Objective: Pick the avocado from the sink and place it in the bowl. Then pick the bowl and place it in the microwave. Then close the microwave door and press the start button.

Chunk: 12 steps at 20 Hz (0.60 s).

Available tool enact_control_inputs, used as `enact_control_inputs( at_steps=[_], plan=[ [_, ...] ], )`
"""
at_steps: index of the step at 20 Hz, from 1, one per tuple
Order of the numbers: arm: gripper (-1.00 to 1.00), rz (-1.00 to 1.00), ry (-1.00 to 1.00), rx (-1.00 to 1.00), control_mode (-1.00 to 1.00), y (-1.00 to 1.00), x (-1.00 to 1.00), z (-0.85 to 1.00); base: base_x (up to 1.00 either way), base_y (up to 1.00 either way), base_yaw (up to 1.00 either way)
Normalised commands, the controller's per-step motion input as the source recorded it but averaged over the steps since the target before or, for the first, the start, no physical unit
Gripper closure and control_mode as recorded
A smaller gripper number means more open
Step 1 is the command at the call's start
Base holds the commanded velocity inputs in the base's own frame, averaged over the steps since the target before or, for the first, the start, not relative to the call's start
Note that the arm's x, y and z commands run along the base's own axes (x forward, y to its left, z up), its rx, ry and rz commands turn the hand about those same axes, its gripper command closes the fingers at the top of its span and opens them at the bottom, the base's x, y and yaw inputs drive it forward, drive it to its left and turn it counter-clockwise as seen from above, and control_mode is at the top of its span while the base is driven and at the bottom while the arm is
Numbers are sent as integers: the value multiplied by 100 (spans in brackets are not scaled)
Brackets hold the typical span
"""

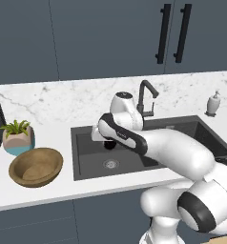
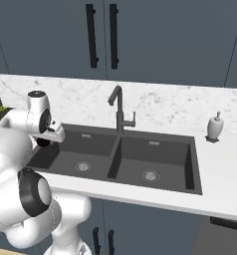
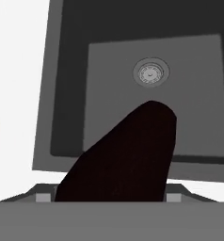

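Robot arm holding an avocado above the left sink basin.

One near-black avocado (image 3: 128, 155) is sitting gripped between the jaws of the gripper (image 1: 108, 142), its pointed end aiming down at the round drain (image 3: 151, 73); the jaws are standing wide around its body. It is hanging over the left basin of the one sink (image 1: 87, 157), which is showing two basins and two drains. One wooden bowl (image 1: 36, 167) is waiting on the counter left of the sink, just in front of one potted plant (image 1: 17, 137). The carry step appears to be in hand; next, the arm likely needs to be swinging left and releasing over the bowl. One tap (image 2: 118, 112) is standing behind the sink and one soap dispenser (image 2: 215, 127) to the right of it.
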Motion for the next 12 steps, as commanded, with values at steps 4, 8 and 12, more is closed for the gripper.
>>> enact_control_inputs(
  at_steps=[4, 8, 12],
  plan=[
    [100, 12, -3, 17, -100, 51, -55, 9, 0, 0, 0],
    [100, 9, -2, 19, -100, 59, -34, 0, 0, 0, 0],
    [100, 9, 0, 14, -100, 58, -14, 4, 0, 0, 0]
  ],
)
